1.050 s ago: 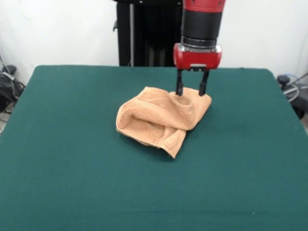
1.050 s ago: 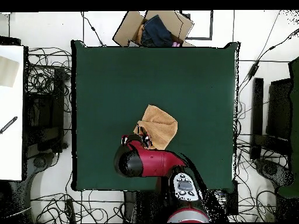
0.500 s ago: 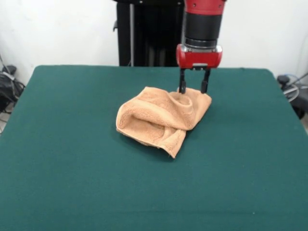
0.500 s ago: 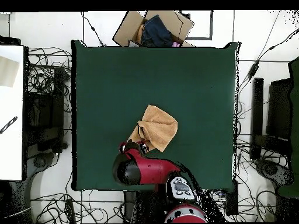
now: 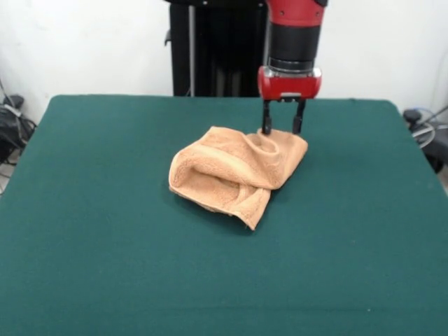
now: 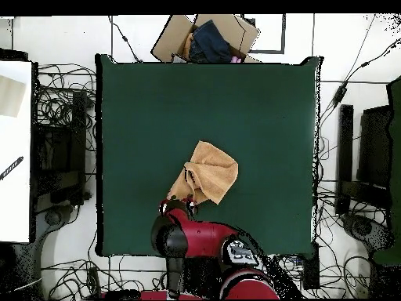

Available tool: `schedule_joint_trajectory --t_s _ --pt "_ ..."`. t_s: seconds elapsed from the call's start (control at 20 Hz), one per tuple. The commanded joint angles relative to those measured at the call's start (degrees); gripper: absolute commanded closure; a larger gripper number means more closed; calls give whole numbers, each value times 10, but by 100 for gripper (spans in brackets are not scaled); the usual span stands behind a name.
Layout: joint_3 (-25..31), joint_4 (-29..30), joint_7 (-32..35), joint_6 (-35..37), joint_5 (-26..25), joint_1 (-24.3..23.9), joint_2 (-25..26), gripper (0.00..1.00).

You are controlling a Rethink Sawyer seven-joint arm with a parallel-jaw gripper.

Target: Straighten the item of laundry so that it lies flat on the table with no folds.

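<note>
The peach-orange towel (image 5: 236, 173) lies crumpled near the middle of the green table (image 5: 105, 266), a little toward the robot's edge. It is folded over itself into a thick bundle: in the front view a rolled fold opens like a pocket on its left side, one corner points down toward the camera's edge of the table, and another corner reaches up and to the right. In the overhead view the towel (image 6: 209, 172) shows as a rough diamond with a narrow flap trailing toward the bottom left.

The gripper (image 5: 281, 130) hangs straight down over the towel's upper right corner. Its two black fingers (image 5: 266, 120) are parted with a clear gap between them, and nothing is held in that gap. The tips sit right at the cloth's top edge; whether they touch it cannot be told. In the overhead view the gripper shows past the end of the red arm, at the towel's narrow flap.

Beyond the table's top edge in the overhead view sits an open cardboard box (image 6: 176, 38).
</note>
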Motion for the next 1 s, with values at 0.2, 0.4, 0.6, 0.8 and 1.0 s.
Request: schedule_joint_trajectory --t_s 0.2,0.4,0.6,0.8,1.0 --pt "3 -17 139 -64 19 -3 52 0" --pt "-3 -37 120 -44 26 -3 46 0" --pt "5 -73 97 -15 23 -17 48 0" --pt "11 -100 85 11 29 -22 47 0" --pt "-2 -111 81 28 43 -7 34 0"
